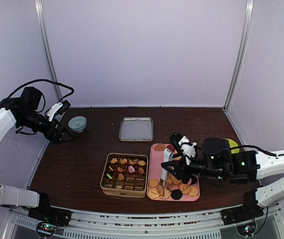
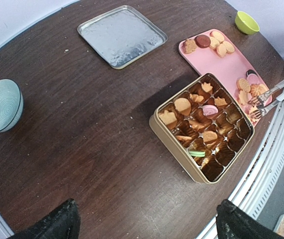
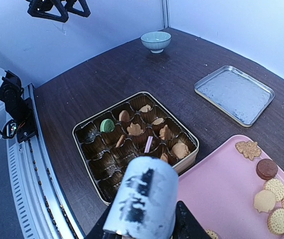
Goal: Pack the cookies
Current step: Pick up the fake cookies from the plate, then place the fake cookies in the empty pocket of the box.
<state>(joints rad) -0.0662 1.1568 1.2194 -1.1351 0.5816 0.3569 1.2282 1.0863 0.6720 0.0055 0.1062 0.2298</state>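
A gold tin [image 1: 103,186] with brown paper cups holds several cookies [image 1: 124,161], among them a pink one and a green one. It also shows in the left wrist view [image 2: 179,149] and the right wrist view [image 3: 84,130]. More cookies [image 1: 181,188] lie on a pink tray [image 1: 155,160], some tan and round, one black. My right gripper [image 1: 174,172] is shut on the white handle of metal tongs [image 3: 143,201] over the tray's near part. The tong tips [image 2: 261,102] hang above cookies on the tray. My left gripper [image 2: 149,224] is open and empty, raised at the far left [image 1: 62,132].
A teal bowl [image 1: 77,123] stands at the back left beside my left gripper. An empty metal tray [image 1: 136,128] lies at the back middle. A yellow-green bowl [image 2: 247,22] stands right of the pink tray, mostly behind my right arm in the top view.
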